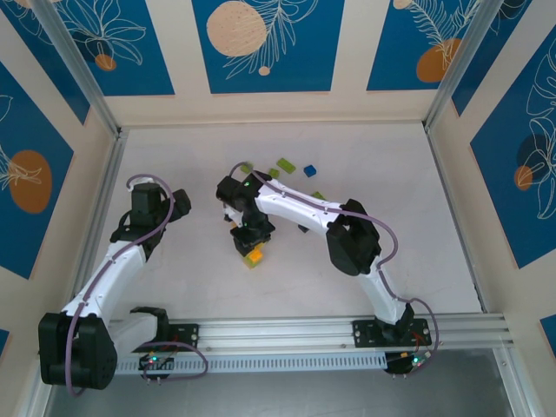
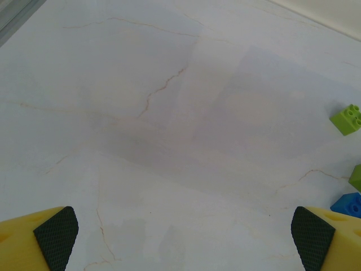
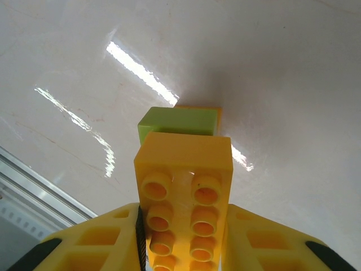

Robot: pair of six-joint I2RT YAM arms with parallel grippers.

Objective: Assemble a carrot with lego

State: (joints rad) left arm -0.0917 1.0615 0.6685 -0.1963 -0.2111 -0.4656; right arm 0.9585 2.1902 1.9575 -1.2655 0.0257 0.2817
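Orange studded plastic brick (image 3: 183, 169): clamped in the jaws of the right gripper (image 3: 181, 240), long axis pointing straight out ahead. Lime green plastic brick (image 3: 177, 121): on another orange brick just beyond its tip, dead ahead. Left gripper (image 2: 180, 240): jaws wide apart, empty, farther away.

White-black arms (image 1: 291, 204), purple cables (image 1: 148, 179), yellow fingers (image 3: 96, 243)

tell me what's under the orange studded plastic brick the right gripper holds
A lime green plastic brick, an orange edge showing beneath it; the held brick covers their joint.
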